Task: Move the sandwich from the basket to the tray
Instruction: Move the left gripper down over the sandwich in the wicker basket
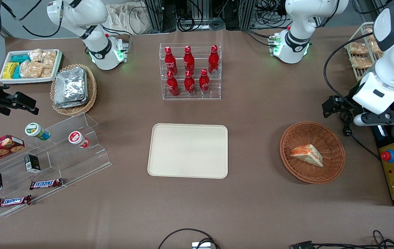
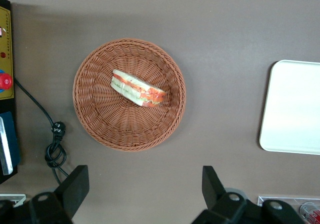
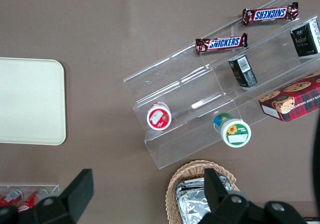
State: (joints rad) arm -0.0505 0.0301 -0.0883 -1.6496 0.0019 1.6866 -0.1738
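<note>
Bench [image 1: 252,207]: brown matte surface; its front edge lies nearest the front camera and it carries everything below.
Tray [image 1: 188,150]: large flat cream-coloured rectangular tray with rounded corners and a low rim, mid-bench, nothing on it; the destination.
Basket [image 1: 335,162]: round shallow reddish-brown woven wicker basket toward the working arm's end of the bench, well apart from the tray.
Hand [image 2: 145,189]: black two-fingered hand of the left arm, high above the bench, just short of the basket rim on the side farther from the front camera; fingers spread wide apart, holding nothing.
Sandwich [image 1: 307,155]: small triangular wedge of pale bread with orange-red and green filling, clear-wrapped, lying on its side near the basket's middle.
Step in hand: approach; pick not yet begun.
Method, judged: centre the hand over the wedge, turn the wrist so the fingers close across the two bread faces, not along the long edge, and descend inside the rim.
Care: wrap looks slippery and bread soft; close gently, lift clear of the wicker wall before crossing to the tray.
</note>
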